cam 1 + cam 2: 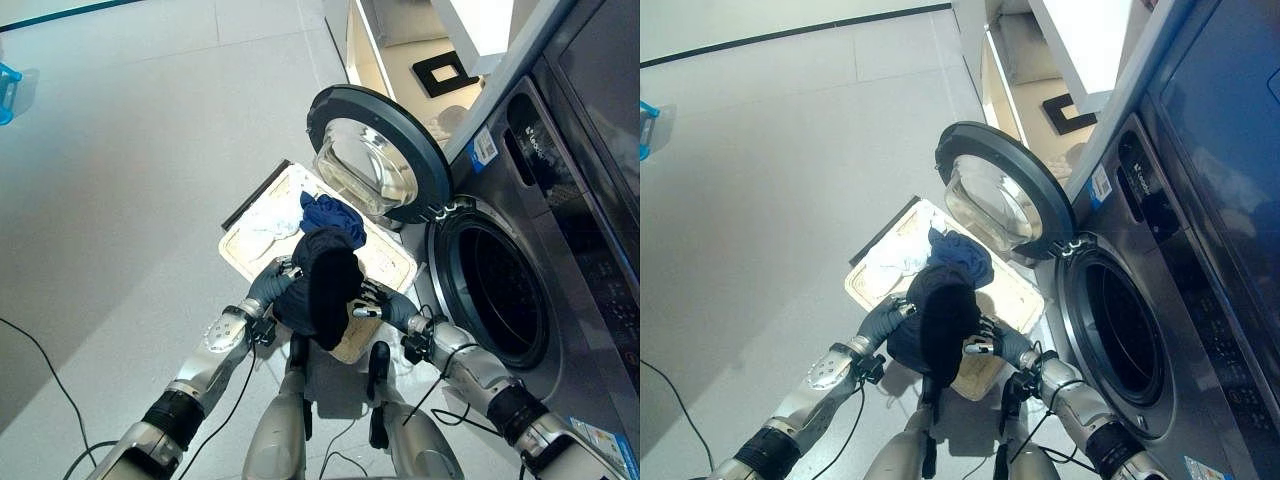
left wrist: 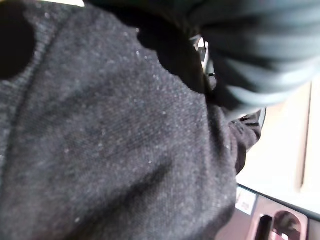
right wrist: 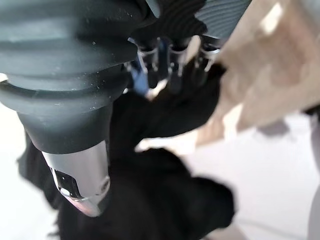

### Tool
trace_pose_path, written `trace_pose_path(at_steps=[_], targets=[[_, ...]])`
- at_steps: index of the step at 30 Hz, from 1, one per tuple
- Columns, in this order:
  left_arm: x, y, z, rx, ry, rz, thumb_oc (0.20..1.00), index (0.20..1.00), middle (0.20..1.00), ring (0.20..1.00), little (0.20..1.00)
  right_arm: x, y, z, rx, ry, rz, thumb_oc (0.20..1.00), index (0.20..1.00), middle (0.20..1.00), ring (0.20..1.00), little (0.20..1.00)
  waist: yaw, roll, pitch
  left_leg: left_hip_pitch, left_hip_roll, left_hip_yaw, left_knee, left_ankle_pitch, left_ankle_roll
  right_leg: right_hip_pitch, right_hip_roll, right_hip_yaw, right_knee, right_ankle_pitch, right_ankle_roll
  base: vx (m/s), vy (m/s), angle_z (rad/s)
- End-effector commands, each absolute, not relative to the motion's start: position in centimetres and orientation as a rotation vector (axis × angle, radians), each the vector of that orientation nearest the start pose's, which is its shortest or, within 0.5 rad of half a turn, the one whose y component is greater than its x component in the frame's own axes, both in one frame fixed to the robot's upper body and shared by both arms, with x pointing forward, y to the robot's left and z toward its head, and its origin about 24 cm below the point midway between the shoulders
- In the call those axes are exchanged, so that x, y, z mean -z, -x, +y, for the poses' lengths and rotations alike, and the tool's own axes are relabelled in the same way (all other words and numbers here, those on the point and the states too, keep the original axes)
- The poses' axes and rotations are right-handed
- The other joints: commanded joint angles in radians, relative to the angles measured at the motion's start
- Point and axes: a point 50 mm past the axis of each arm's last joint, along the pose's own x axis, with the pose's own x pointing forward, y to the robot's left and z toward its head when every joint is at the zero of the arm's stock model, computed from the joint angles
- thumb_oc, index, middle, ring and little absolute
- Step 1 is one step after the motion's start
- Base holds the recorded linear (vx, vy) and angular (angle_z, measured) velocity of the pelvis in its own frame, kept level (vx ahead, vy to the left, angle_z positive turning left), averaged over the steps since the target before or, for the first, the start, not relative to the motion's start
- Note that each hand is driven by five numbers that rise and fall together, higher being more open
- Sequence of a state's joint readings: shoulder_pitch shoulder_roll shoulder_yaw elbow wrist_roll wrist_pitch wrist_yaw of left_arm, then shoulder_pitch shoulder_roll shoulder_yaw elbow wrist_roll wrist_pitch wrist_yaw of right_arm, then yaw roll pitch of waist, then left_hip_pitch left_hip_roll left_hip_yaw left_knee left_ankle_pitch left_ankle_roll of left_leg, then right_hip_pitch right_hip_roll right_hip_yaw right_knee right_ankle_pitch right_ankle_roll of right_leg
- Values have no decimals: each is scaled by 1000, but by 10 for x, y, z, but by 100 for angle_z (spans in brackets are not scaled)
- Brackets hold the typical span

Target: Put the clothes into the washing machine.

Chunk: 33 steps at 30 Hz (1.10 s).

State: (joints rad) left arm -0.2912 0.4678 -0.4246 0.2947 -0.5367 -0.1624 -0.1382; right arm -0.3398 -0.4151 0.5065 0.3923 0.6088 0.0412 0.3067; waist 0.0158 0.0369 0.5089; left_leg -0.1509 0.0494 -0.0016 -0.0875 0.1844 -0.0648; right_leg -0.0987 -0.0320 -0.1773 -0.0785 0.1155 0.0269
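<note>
- Both robot hands are meeting in front of the robot, above the near edge of the basket, with a dark bundle of clothing between them.
- Left robot hand is meeting the left side of the black garment; its fingers are buried in the cloth, so I cannot tell whether they are curled or straight.
- Right robot hand is pressing against the right side of the same bundle; its fingers are open, not gripping the dark fabric.
- In the left wrist view the black garment is looking like a thick, slightly fuzzy knit, charcoal to black, bunched into heavy folds and hanging down in a lobe below the hands.
- A blue garment is lying crumpled just beyond the black one, on top of the pile in the basket.
- A white garment is lying in the far-left part of the cream laundry basket, which is sitting on the floor.
- To the right, the grey washing machine is standing with its drum opening dark, and its round door is swung wide open to the left, above the basket.
</note>
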Motion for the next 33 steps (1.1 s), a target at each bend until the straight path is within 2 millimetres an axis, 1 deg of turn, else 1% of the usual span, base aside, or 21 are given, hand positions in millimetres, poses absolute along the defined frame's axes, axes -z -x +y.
trace_pose_path(at_steps=[1, 2, 5, 6, 8, 9, 15, 18, 22, 26, 30, 33], targets=[[-76, -297, 128, 565, 19, -114, 200, 200, 200, 200, 200, -28, -278, -97, -787, -174, 238, 1000, 1000, 1000, 1000, 1000, 9, -50, -68, 30, -90, 34, 21, -112, 17, -49, 3, 13, 60, -47, 60, 0, 0, 0], [-77, -296, 123, 584, 6, -111, 200, 200, 200, 200, 200, -31, -277, -92, -802, -222, 227, 1000, 1000, 1000, 1000, 1000, 9, -51, -66, 28, -90, 36, 22, -112, 18, -51, 3, 14, 59, -46, 61, 0, 0, 0], [-78, -296, 120, 608, -8, -102, 200, 200, 200, 200, 200, -37, -278, -87, -816, -287, 218, 1000, 1000, 1000, 1000, 1000, 8, -53, -63, 27, -91, 38, 24, -113, 19, -53, 2, 16, 59, -45, 62, 0, 0, 0], [-77, -296, 118, 624, -15, -97, 200, 200, 200, 200, 200, -40, -278, -83, -825, -338, 216, 1000, 1000, 1000, 1000, 1000, 7, -53, -62, 26, -92, 41, 24, -114, 20, -52, 3, 17, 57, -44, 62, 0, 0, 0], [-77, -296, 117, 631, -16, -94, 200, 200, 200, 200, 200, -41, -278, -81, -830, -360, 218, 1000, 1000, 1000, 1000, 1000, 6, -54, -61, 26, -92, 43, 24, -114, 20, -52, 3, 19, 55, -43, 62, 0, 0, 0], [-78, -296, 113, 652, -36, -92, 200, 200, 200, 200, 200, -42, -276, -77, -841, -437, 239, 1000, 1000, 1000, 1000, 1000, 4, -54, -58, 26, -92, 47, 24, -113, 21, -53, 4, 21, 54, -41, 62, 0, 0, 0], [-78, -295, 108, 691, -97, -92, 200, 200, 200, 200, 200, -39, -272, -69, -863, -579, 294, 1000, 1000, 1000, 1000, 1000, 0, -54, -50, 25, -92, 56, 19, -112, 22, -56, 6, 26, 50, -38, 62, 0, 0, 0], [-74, -295, 107, 702, -151, -77, 200, 200, 200, 200, 200, -36, -268, -64, -877, -669, 332, 1000, 1000, 1000, 1000, 1000, 0, -55, -47, 24, -92, 58, 17, -112, 21, -57, 6, 25, 48, -36, 63, 0, 0, 0], [-71, -295, 105, 736, -216, -63, 200, 200, 200, 200, 200, -34, -268, -63, -866, -682, 337, 1000, 1000, 1000, 1000, 1000, -2, -58, -43, 22, -90, 64, 14, -110, 21, -61, 8, 25, 44, -32, 64, 0, 0, 0], [-68, -294, 102, 779, -237, -43, 200, 200, 200, 200, 200, -32, -268, -63, -852, -691, 350, 1000, 1000, 1000, 1000, 1000, -4, -59, -39, 20, -90, 67, 14, -110, 20, -63, 9, 26, 43, -30, 65, 0, 0, 0], [-63, -293, 99, 832, -288, -8, 200, 200, 200, 200, 200, -26, -268, -64, -835, -674, 379, 1000, 1000, 1000, 1000, 1000, -6, -59, -36, 20, -89, 67, 10, -109, 20, -65, 11, 28, 41, -28, 65, -1, -1, -1], [-59, -291, 98, 886, -363, 28, 200, 200, 200, 200, 200, -23, -267, -66, -833, -665, 409, 1000, 1000, 1000, 1000, 1000, -8, -61, -33, 17, -91, 61, 10, -109, 21, -67, 14, 38, 42, -28, 65, 0, 0, 0]])
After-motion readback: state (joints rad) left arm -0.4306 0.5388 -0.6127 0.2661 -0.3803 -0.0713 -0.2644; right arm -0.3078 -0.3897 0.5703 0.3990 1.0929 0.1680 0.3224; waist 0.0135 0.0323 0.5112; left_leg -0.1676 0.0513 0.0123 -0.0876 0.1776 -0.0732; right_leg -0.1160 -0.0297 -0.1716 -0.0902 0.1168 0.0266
